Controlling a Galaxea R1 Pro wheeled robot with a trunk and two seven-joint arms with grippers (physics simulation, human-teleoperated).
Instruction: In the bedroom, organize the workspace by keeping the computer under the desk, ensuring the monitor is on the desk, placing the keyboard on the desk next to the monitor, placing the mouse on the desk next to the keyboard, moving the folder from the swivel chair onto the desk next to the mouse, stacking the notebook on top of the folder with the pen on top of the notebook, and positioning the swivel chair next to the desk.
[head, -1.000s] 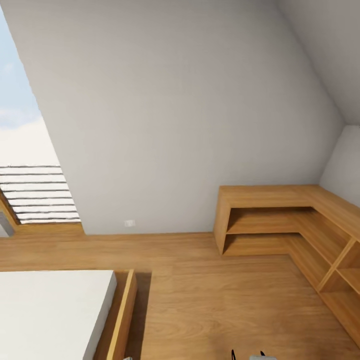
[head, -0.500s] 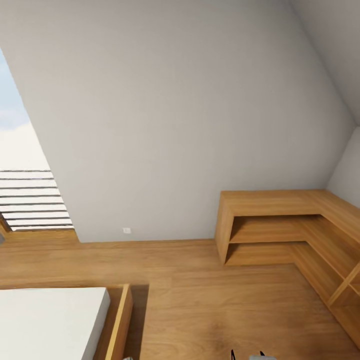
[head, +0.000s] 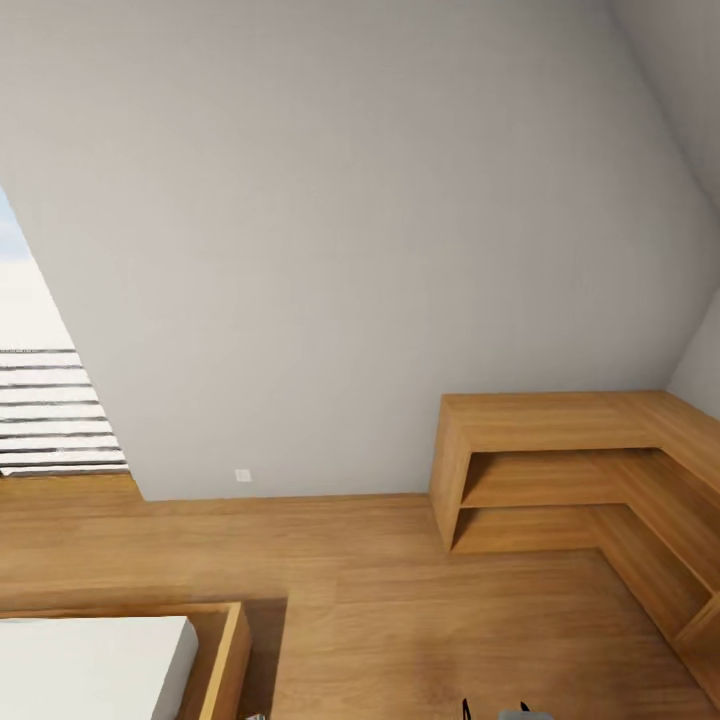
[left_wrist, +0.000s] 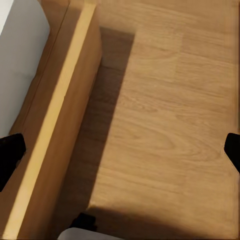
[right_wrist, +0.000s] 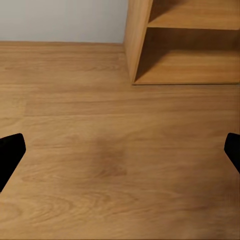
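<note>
I am on my way through the room, and the desk, computer, monitor, keyboard, mouse, folder, notebook, pen and swivel chair are out of view. My left gripper (left_wrist: 120, 147) is open over the wooden floor beside a bed frame, its black fingertips (left_wrist: 10, 152) wide apart with nothing between them. My right gripper (right_wrist: 120, 152) is open too, above bare floor, with one fingertip (right_wrist: 9, 150) at each side of the right wrist view. A small bit of the right arm (head: 505, 712) shows at the lower edge of the head view.
A bed with a white mattress (head: 90, 665) in a wooden frame (head: 228, 655) stands at the lower left. An L-shaped low wooden shelf unit (head: 560, 470) runs along the right wall. A sloped grey wall (head: 350, 250) is ahead, a window with slats (head: 50, 410) at left.
The whole head view has shifted: the bed and shelf unit sit lower and the window further left, so the camera has turned or moved. Both grippers stay open.
</note>
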